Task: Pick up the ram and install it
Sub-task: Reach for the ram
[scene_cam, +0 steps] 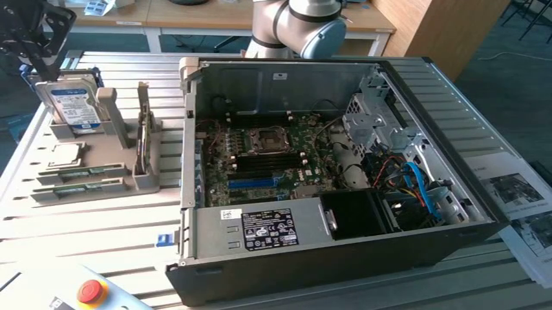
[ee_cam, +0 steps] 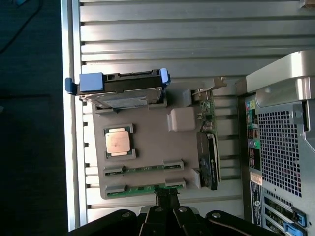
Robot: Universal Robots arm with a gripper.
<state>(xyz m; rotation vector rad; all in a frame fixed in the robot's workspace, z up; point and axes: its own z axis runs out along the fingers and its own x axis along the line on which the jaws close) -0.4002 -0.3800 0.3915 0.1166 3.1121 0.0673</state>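
Ram (ee_cam: 142, 188) lies in its tray (ee_cam: 147, 145) slot — closed hand (ee_cam: 166, 195) hovering above.

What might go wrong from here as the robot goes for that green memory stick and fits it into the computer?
1. The hand is shut above the ram; lowered like that, it would probably press on it, not grasp it.
2. A second green stick lies right beside it in the grey holder, so a small misalignment might take the wrong one.
3. The open computer case is crowded with cables, which might snag the stick.
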